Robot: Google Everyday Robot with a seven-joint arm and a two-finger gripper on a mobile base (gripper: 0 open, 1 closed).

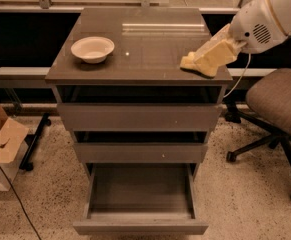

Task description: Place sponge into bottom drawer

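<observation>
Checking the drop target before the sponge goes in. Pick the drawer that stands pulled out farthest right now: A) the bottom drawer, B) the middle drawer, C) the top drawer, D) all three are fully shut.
A: the bottom drawer juts out farthest with its bare tray open to view, while the end effector is at the cabinet top's right front corner by the sponge.

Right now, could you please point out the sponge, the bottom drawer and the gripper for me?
sponge (191, 63), camera view, its pale tip by the cabinet top's right front edge.
bottom drawer (140, 227), camera view, its flat front panel.
gripper (216, 53), camera view, its fingers beside the sponge.
</observation>
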